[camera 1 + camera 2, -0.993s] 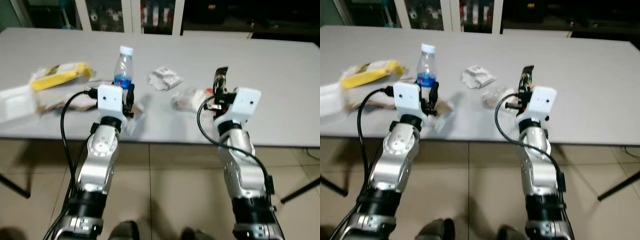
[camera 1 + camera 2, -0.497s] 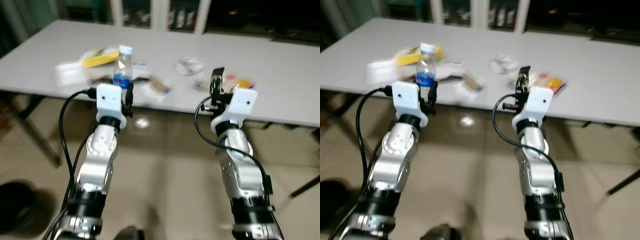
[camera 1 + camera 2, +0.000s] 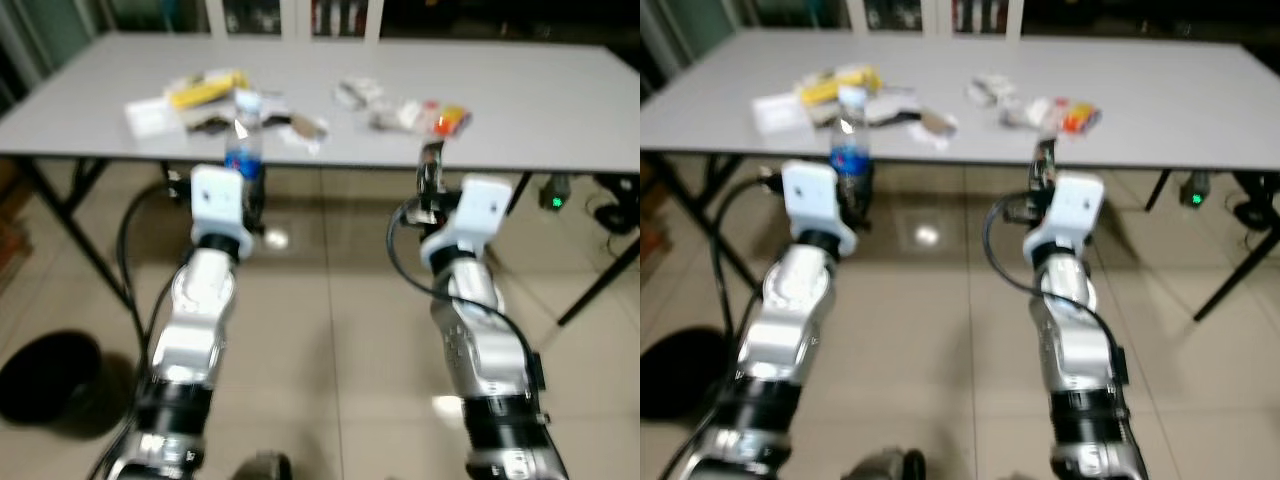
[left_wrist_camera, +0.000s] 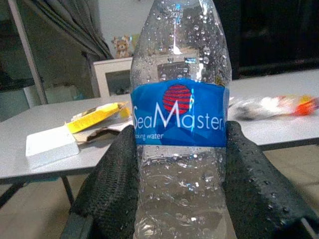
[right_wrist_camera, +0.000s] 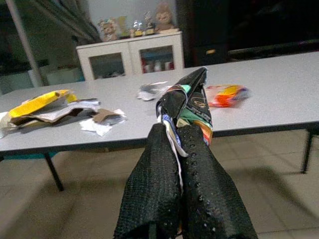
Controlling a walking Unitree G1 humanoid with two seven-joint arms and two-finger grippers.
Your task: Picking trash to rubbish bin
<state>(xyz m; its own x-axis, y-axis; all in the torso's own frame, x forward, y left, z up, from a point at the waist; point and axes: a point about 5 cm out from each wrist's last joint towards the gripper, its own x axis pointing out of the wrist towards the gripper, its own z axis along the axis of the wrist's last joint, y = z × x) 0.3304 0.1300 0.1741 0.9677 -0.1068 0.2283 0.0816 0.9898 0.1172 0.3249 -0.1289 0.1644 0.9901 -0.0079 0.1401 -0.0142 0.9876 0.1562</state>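
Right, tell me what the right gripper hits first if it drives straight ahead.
Probably nothing on the table; the right gripper, shut on a wrapper, points over it, though depth is unclear.

Litter (image 3: 405, 108) on table (image 3: 540, 100), bin (image 3: 48, 375) left.

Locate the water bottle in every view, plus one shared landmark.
Left eye view: water bottle upright in the left tool, in front of the table edge.
Right eye view: left of centre, above the white wrist block.
Left wrist view: centre, blue label between both fingers.
Right wrist view: not seen.
Shared landmark: yellow packet on the table.
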